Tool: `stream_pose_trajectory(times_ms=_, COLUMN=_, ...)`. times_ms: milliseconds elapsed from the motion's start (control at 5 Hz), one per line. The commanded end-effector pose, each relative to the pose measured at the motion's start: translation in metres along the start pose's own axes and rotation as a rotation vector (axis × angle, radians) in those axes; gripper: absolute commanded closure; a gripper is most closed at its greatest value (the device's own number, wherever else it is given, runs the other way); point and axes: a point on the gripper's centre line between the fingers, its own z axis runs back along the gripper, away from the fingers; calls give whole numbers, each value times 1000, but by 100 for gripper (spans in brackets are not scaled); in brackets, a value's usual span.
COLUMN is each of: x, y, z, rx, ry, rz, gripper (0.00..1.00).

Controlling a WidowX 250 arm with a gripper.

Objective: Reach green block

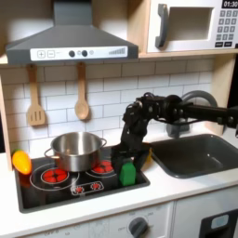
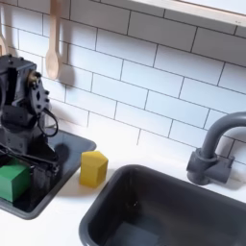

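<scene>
The green block (image 1: 127, 173) stands upright on the front right corner of the black stovetop (image 1: 56, 191); in the second exterior view the green block (image 2: 12, 180) is at the left edge. My gripper (image 1: 129, 156) hangs from the black arm directly above the block, fingers pointing down around it. In the second exterior view the gripper (image 2: 17, 152) is a dark mass over and beside the block. The fingers' spacing is too dark to make out.
A steel pot (image 1: 76, 149) sits on the stove to the block's left in the first exterior view. A yellow block (image 2: 93, 167) stands between the stove and the dark sink (image 2: 163, 216). A grey faucet (image 2: 213, 149) rises behind the sink. A yellow-orange toy (image 1: 20, 161) lies at the stove's far left.
</scene>
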Motion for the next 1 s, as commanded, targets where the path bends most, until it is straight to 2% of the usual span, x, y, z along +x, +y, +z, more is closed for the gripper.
stream_pose_trajectory(times_ms=0, x=-3, y=4, z=-8, rx=10, ry=31, rz=-1, gripper=0)
stream_pose_trajectory(times_ms=600, x=-4, y=0, z=-18, rx=1, ry=59, rz=-25, gripper=0)
stream_pose_trajectory(times_ms=800, x=-1, y=0, z=-17, rx=-2, ry=64, rz=-19, gripper=0)
